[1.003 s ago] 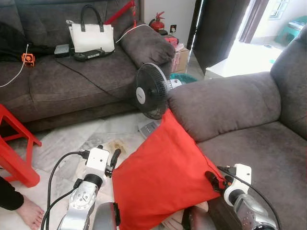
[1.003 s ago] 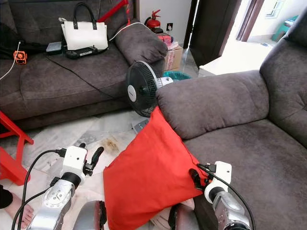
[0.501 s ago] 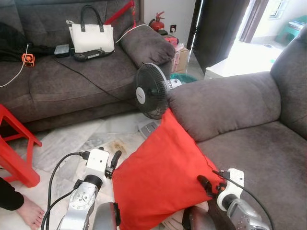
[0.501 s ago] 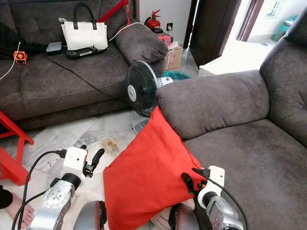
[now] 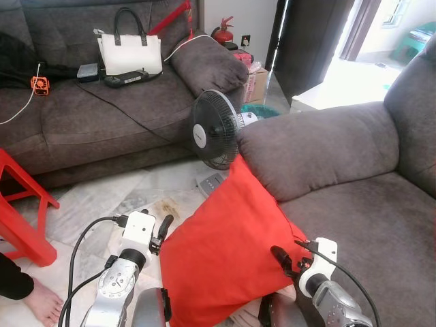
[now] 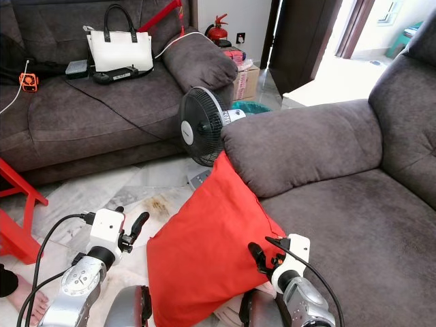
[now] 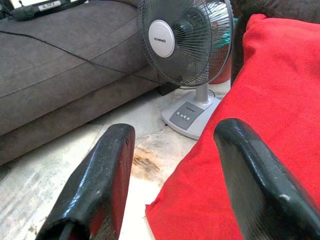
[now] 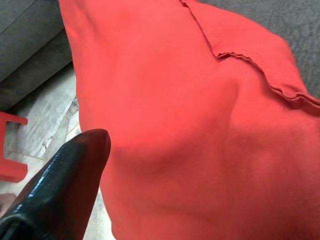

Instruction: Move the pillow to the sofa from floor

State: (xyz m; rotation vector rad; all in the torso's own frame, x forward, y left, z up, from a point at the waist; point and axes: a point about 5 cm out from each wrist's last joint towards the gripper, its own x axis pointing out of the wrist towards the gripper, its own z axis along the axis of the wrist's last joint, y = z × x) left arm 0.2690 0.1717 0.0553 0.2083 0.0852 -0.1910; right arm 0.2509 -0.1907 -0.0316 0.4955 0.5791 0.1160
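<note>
**Pillow leans on the sofa, ready to be lifted**

The pillow (image 5: 231, 252) is big and red. It stands on the floor on its low edge and leans back against the front of the grey sofa (image 5: 340, 157). Its top corner rests just under the sofa's arm. It probably stays up because the sofa holds it.

The pillow's long way runs from its low corner near the robot up to that top corner. So it points up and away, tilted toward the sofa arm. A fan (image 5: 212, 129) stands on the floor just behind the top corner.

The left gripper (image 7: 175, 185) is at the pillow's left edge. Its two black fingers are spread wide apart. One finger (image 7: 255, 185) is over the red cloth and the other is over the floor, so it looks ready to pinch the edge.

The right gripper (image 5: 283, 262) is pressed against the pillow's right side. One black finger (image 8: 60, 190) shows beside the cloth. I cannot tell if this gripper is open or closed.

I think each arm takes one side so the pillow can be lifted onto the seat.
</note>
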